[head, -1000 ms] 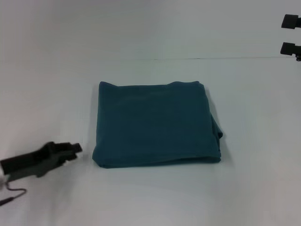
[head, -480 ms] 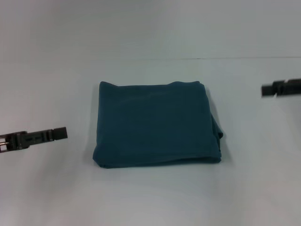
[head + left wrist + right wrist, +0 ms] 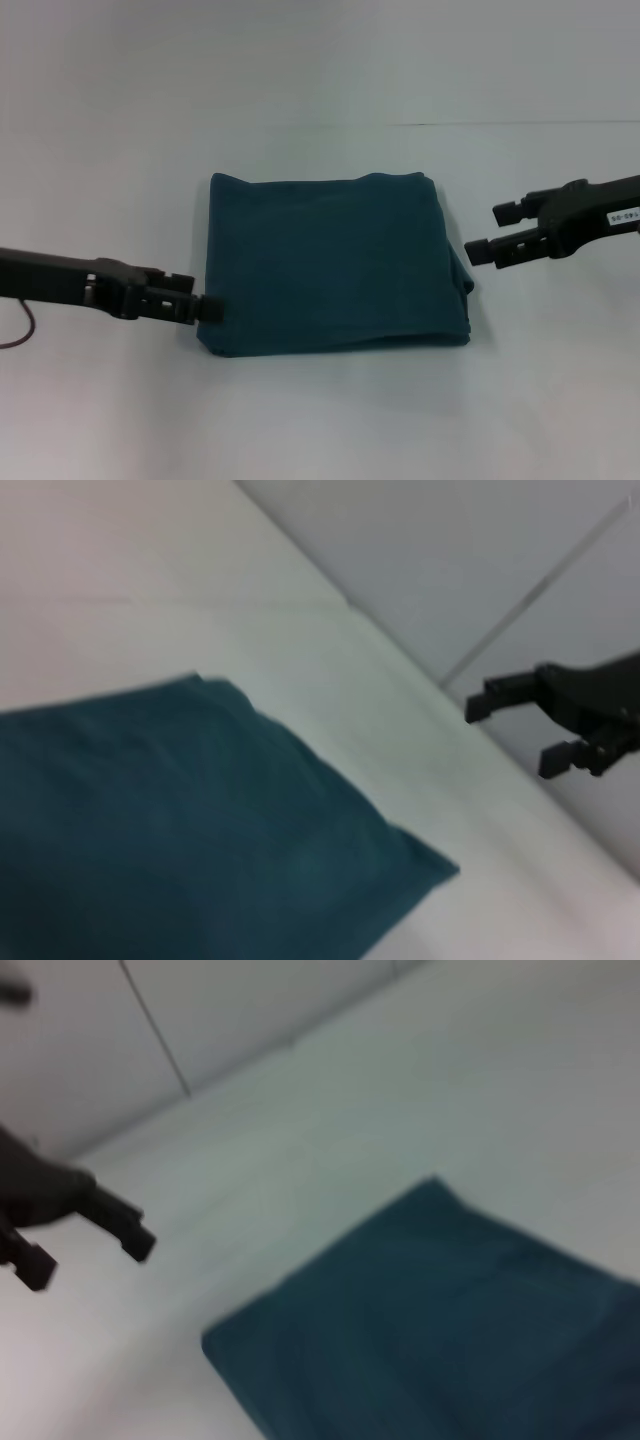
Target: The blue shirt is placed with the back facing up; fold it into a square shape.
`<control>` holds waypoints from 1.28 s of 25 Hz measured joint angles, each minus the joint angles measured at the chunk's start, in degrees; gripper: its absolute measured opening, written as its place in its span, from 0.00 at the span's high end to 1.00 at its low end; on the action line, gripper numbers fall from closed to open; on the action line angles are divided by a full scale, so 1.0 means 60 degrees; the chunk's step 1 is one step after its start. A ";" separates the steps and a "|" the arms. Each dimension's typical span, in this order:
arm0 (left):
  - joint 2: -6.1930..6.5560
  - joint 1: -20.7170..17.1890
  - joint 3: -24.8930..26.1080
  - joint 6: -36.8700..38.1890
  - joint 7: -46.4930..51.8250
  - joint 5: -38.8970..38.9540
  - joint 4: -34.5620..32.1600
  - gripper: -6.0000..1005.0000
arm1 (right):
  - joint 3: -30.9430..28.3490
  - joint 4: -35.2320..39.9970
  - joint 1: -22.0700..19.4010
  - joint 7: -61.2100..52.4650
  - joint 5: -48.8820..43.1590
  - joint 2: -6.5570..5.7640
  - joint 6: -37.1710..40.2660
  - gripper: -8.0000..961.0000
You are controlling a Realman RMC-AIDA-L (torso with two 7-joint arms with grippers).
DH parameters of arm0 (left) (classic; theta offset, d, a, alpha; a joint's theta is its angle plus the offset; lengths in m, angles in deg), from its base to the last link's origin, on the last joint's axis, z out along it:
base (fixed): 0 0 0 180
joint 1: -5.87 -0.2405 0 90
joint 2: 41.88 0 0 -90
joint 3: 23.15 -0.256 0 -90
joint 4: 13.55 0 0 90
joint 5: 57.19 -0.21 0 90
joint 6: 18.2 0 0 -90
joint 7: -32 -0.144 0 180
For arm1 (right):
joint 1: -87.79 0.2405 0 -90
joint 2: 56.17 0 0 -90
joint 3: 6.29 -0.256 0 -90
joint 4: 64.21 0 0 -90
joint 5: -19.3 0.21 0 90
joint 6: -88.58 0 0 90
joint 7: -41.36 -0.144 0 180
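The table (image 3: 320,420) is plain white and takes up the whole head view. Sitting in the middle of it is the shirt (image 3: 335,265), folded into a neat, roughly square block, plain side up, with a bit of extra fabric poking out along its 3 o'clock edge.

The left gripper (image 3: 205,305) comes in from 9 o'clock, well above the table, its tips right over the shirt's near-left corner. The two fingers are wide apart with nothing between them, and they don't touch the cloth. The right gripper (image 3: 483,232) is at 3 o'clock, just beside the shirt's edge and clear of it, fingers spread with an obvious gap, holding nothing.

Further back, a thin dark seam (image 3: 500,124) marks a joint in the white table top, which goes on beyond it.

The left wrist view shows something the head view doesn't: the right gripper (image 3: 520,730) from across the shirt (image 3: 180,820), both fingers clearly apart. The right wrist view returns the favour, catching the left gripper (image 3: 85,1245) beyond a shirt (image 3: 430,1320) corner, also with a gap between its fingers.
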 joint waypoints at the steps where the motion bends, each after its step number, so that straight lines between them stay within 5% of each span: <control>1: 0.0009 0.0148 -0.0191 0.0028 0.0029 -0.0102 -0.0025 0.05 | 0.0091 -0.0020 0.0088 -0.0110 -0.0231 0.0031 -0.0039 0.04; 12: -0.0418 0.0784 -0.1285 -0.0284 -0.0342 -0.0141 -0.0282 0.05 | 0.0120 -0.0104 -0.0004 0.0291 -0.0306 0.0507 -0.0278 0.04; 21: -0.0486 0.0746 -0.1126 -0.0018 -0.0821 0.0423 0.0378 0.05 | 0.0108 -0.0562 -0.0311 0.0840 0.0397 0.0527 -0.0448 0.04; 32: -0.0831 0.0724 -0.1109 -0.0613 -0.0962 0.0423 0.0515 0.05 | 0.0119 -0.0847 -0.0406 0.0939 0.0407 0.0545 -0.1257 0.04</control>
